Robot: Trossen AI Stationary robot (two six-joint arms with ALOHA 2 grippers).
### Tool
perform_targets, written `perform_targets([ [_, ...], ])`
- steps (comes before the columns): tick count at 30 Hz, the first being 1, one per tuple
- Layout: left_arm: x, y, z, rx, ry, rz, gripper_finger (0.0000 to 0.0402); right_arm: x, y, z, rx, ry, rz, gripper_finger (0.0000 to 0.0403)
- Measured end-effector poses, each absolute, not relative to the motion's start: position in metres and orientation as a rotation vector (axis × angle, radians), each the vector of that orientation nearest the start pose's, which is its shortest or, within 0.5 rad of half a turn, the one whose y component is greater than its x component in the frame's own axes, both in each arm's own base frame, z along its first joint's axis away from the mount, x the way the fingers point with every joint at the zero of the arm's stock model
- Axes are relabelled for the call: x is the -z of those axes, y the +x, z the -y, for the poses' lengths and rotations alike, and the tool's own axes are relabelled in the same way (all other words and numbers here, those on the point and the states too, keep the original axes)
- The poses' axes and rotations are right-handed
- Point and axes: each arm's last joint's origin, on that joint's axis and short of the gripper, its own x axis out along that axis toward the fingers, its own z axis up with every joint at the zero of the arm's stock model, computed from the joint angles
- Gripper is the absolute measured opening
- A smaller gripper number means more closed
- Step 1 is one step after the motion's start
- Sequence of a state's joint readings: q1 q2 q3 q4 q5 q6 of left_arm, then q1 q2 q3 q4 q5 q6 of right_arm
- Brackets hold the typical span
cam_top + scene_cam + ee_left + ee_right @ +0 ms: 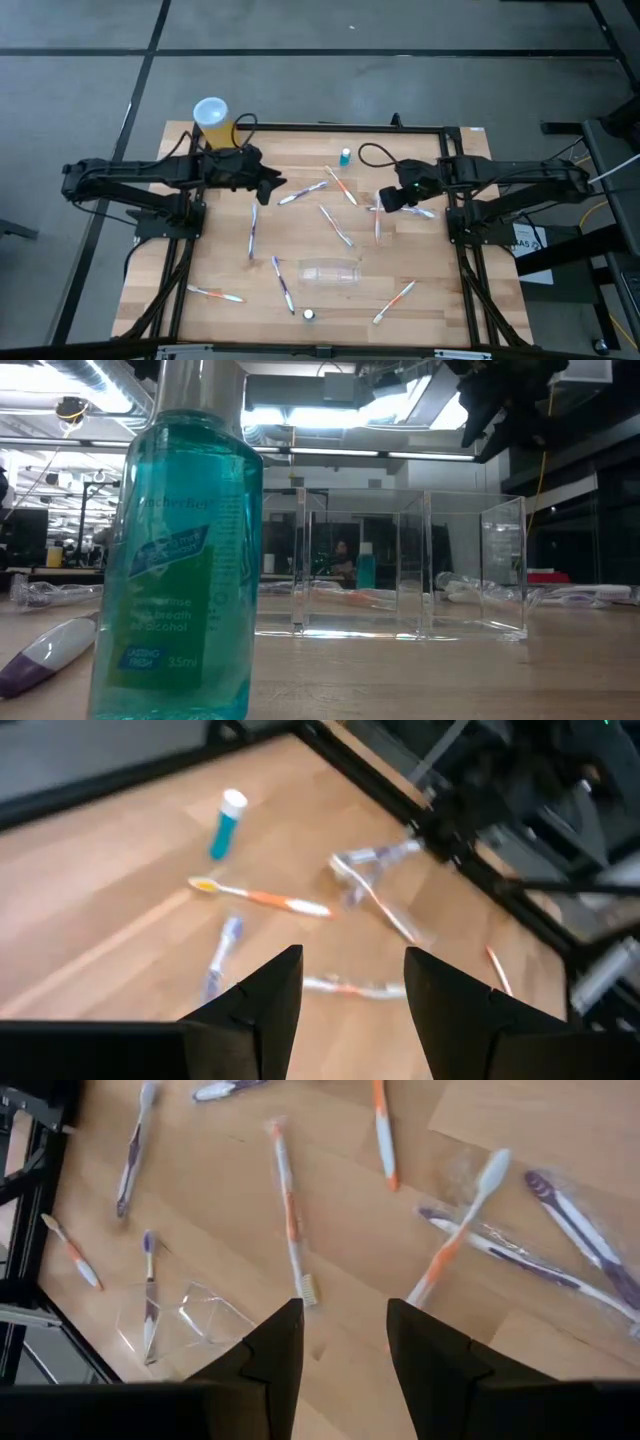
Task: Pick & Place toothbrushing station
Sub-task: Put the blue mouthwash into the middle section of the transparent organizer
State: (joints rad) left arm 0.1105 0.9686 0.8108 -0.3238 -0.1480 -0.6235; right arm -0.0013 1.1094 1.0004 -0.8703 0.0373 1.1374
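Observation:
Several slim white toothbrushes with orange, blue or purple ends lie flat and scattered on the wooden table (200, 250), such as an orange one (265, 899) and another orange one (288, 1210). The small teal-and-white bottle stands near the far edge and also shows in the left wrist view (228, 823). The clear plastic holder (330, 272) rests on the table toward the near side and also shows in the low view (410, 560). My left gripper (272, 186) is open and empty, above the table left of centre. My right gripper (383, 200) is open and empty, above brushes right of centre.
A yellow canister with a white lid (212, 118) stands at the far left corner, by the left arm. A small teal mouthwash bottle (309, 314) stands near the near edge, large in the low view (180, 560). Wrapped purple brushes (580, 1230) lie by the right gripper.

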Motion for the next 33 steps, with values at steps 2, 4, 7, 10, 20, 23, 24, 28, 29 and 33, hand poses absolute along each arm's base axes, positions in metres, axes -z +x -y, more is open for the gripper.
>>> perform_targets([
  [2, -0.298, 0.211, -0.026, -0.363, -0.571, -0.367, 0.0171, -0.297, 0.201, 0.002, 0.600, 1.014, -0.806, 0.0148],
  [4, -0.298, 0.219, -0.025, -0.336, -0.506, -0.350, 0.0171, -0.303, 0.195, 0.004, 0.614, 1.009, -0.745, 0.0148],
  [7, -0.293, 0.233, -0.027, -0.332, -0.385, -0.374, 0.0171, -0.312, 0.185, 0.005, 0.630, 1.000, -0.670, 0.0148],
  [10, -0.289, 0.252, -0.033, -0.368, -0.260, -0.447, 0.0171, -0.319, 0.176, 0.005, 0.613, 1.005, -0.626, 0.0148],
  [20, -0.276, 0.329, -0.076, -0.425, -0.071, -0.617, 0.0171, -0.326, 0.165, 0.000, 0.593, 0.987, -0.577, 0.0149],
  [23, -0.268, 0.349, -0.095, -0.399, -0.105, -0.650, 0.0176, -0.326, 0.165, -0.003, 0.592, 0.986, -0.574, 0.0149],
  [24, -0.265, 0.354, -0.103, -0.387, -0.127, -0.660, 0.0178, -0.326, 0.165, -0.004, 0.594, 0.984, -0.572, 0.0149],
  [28, -0.253, 0.370, -0.128, -0.351, -0.181, -0.671, 0.0190, -0.326, 0.164, -0.007, 0.600, 0.967, -0.558, 0.0149],
  [29, -0.251, 0.375, -0.133, -0.321, -0.188, -0.649, 0.0192, -0.326, 0.164, -0.007, 0.604, 0.961, -0.554, 0.0149],
  [33, -0.245, 0.390, -0.150, -0.247, -0.197, -0.625, 0.0200, -0.327, 0.164, -0.008, 0.618, 0.941, -0.539, 0.0149],
])
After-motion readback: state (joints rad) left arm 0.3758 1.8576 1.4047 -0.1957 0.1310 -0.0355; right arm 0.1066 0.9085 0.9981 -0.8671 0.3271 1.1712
